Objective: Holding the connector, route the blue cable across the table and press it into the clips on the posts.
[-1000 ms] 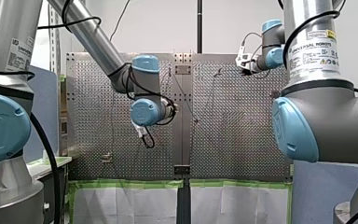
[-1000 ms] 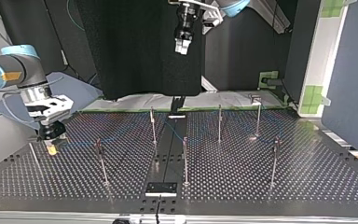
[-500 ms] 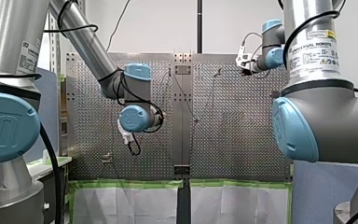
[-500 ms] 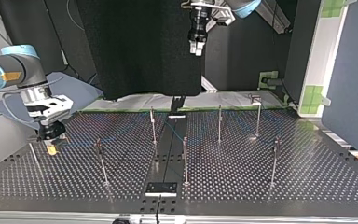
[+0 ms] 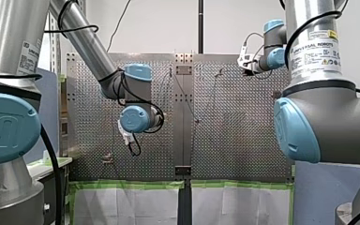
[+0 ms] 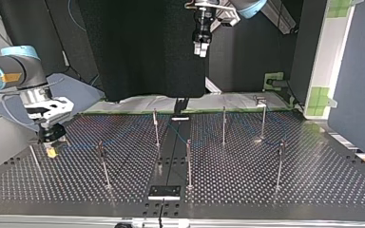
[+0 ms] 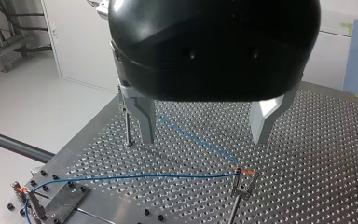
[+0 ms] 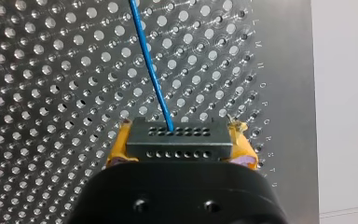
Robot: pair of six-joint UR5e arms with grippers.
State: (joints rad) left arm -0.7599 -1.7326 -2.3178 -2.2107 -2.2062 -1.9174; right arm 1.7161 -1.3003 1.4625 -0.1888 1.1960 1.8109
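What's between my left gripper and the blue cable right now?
Nothing. In the left wrist view my left gripper hangs open over the blue cable, with only air between them; the top view shows it well above the posts.

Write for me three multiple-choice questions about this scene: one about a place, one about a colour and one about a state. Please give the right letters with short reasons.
1. In the top view, where is my left gripper?
A. High above the table
B. Resting on the table
C. Closed around a post

2. What colour are the pads of my right gripper?
A. Green
B. Yellow
C. White

3. What is the state of my left gripper?
A. Shut tight, empty
B. Shut on a post
C. Open, gripping nothing

Answers:
1 A: the top view shows it hanging far over the table.
2 B: the right wrist view shows yellow pads on both sides of the dark connector.
3 C: the left wrist view shows its fingers wide apart.
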